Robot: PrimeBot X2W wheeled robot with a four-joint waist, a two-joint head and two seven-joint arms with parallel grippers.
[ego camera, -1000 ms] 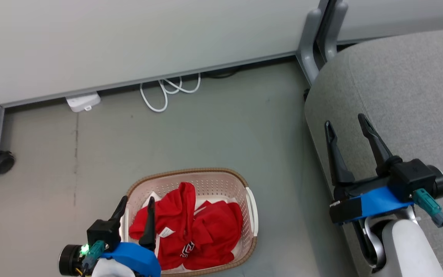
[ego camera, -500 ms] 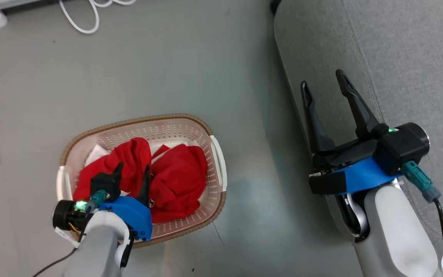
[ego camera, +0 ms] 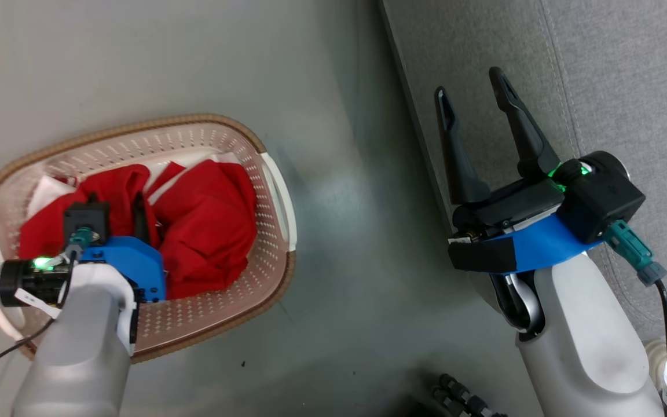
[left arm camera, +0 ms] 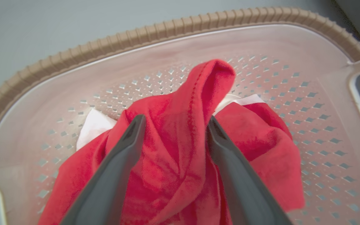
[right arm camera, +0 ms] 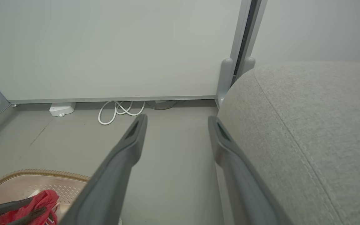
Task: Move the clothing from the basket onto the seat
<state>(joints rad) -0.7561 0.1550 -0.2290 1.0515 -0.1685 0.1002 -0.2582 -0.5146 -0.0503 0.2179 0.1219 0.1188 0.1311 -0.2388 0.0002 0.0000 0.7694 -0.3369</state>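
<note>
Head view: the left claw (ego camera: 114,202), wide open and holding nothing, straddles a fold of the clothing (ego camera: 206,214) in the basket (ego camera: 136,124); the right claw (ego camera: 468,84) hangs open and empty by the seat (ego camera: 629,87). Judging by this, nothing is moved yet.

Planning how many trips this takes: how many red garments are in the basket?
2 that show: one bunched garment straddled by the left claw, the other garment beside it, on the side of the basket nearest the seat. More may lie hidden underneath.
</note>
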